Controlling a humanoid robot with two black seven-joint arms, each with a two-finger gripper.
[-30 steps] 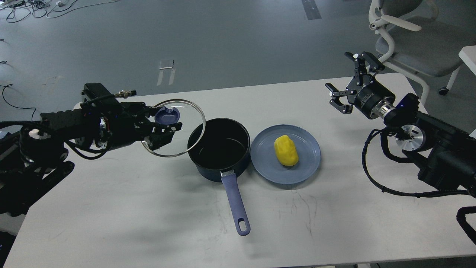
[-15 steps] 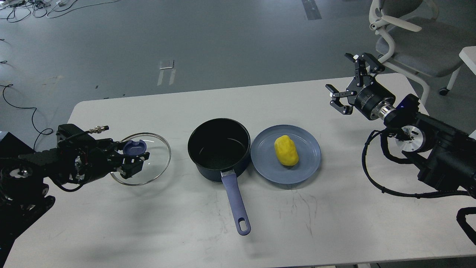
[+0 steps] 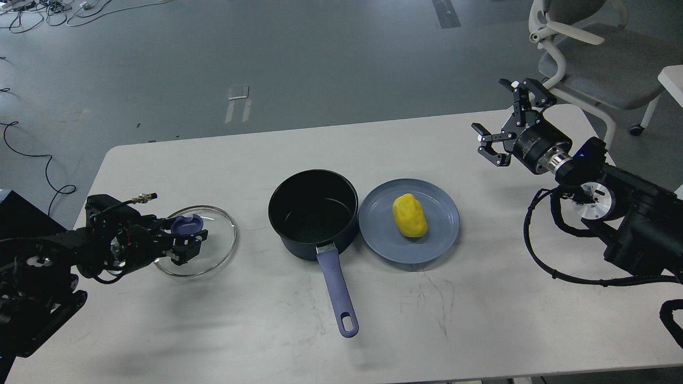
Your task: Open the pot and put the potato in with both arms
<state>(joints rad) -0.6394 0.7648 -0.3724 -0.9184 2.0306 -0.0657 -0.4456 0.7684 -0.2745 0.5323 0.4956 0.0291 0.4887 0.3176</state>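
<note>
white table (image 3: pixel 224 330) fills most of the view, with grey floor behind it. left of the pot (image 3: pixel 312 213), the left gripper (image 3: pixel 188 246) pinches the blue knob of the glass lid (image 3: pixel 213 242), low over the table. far right of the pot, the right gripper (image 3: pixel 507 120) hangs wide and holds nothing. the potato (image 3: pixel 410 215) sits on a blue plate (image 3: pixel 443 234) touching the pot's right side.
</note>
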